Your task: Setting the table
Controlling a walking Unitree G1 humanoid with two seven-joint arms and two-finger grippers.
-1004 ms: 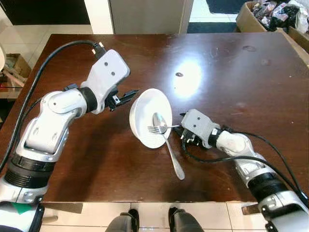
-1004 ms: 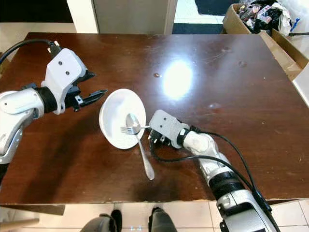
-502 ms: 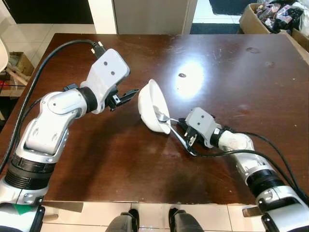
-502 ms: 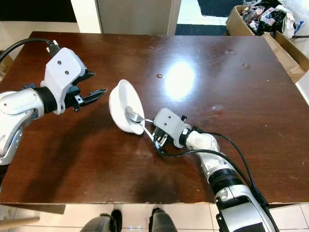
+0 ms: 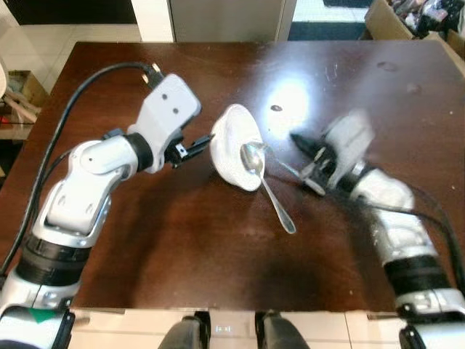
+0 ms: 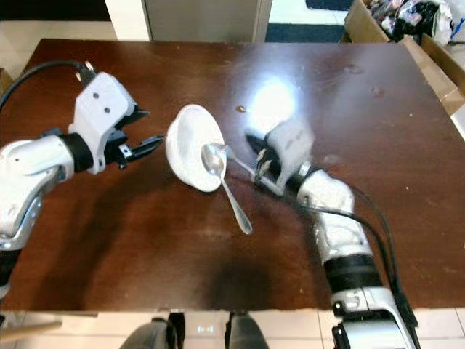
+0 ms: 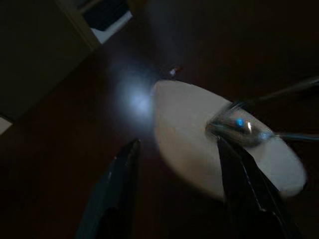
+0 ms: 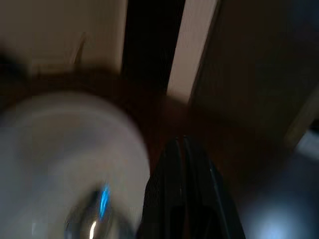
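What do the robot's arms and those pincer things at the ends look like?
Both arms are silver-grey with rounded shells and black ring joints. A thick black cable loops along each. The left arm ends in a boxy pale housing with two small dark dots, carrying the left gripper with two long black fingers. The right gripper looks alike, but is blurred.

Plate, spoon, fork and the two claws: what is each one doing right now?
Plate: tipped up on edge.
Spoon: bowl on plate, handle on table.
Fork: loose, head on plate.
Left claw: open, beside the plate.
Right claw: shut on nothing, blurred.
Table: dark, glossy.
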